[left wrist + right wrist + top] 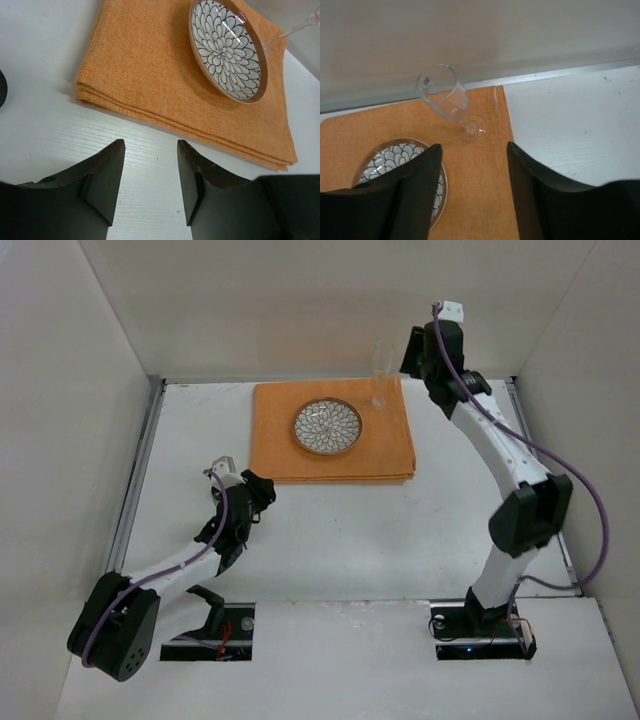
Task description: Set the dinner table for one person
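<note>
The white dinner table [380, 530] carries a folded orange cloth mat [390, 445] at the back centre. A round plate with a black-and-white petal pattern [327, 427] sits on the mat. A clear stemmed glass [379, 375] stands upright on the mat's back right corner. My left gripper [265, 490] is open and empty, low over bare table just short of the mat's front left corner [165, 70]. My right gripper [408, 355] is open and empty, held above the mat's right part, short of the glass [445, 95], with the plate [395, 155] to its left.
White walls enclose the table at the back and both sides. Thin metal rails run along the left side [140, 470] and the back [545, 72]. A dark rounded shape [2, 90] shows at the left edge of the left wrist view.
</note>
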`<action>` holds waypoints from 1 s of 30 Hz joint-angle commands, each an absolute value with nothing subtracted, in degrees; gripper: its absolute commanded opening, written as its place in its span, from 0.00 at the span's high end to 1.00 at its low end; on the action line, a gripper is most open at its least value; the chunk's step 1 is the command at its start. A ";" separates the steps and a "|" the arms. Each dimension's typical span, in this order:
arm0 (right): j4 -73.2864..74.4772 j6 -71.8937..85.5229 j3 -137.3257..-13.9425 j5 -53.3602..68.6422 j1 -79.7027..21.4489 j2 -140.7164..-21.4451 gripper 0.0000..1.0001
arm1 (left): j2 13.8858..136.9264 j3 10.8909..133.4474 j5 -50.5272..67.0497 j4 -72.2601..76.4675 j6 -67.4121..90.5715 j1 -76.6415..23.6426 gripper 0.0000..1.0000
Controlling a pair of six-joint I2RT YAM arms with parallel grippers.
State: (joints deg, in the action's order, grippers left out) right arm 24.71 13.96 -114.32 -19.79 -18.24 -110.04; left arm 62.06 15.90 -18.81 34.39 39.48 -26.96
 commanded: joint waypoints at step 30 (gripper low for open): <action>-17.75 29.62 -31.12 -17.31 -45.92 -60.73 0.84 | 55.45 26.63 -27.77 -7.82 40.43 -20.70 0.64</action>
State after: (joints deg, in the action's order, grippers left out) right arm -10.02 29.06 -32.05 -17.74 -44.51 -61.69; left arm 53.60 23.94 -27.79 -4.58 40.34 -21.10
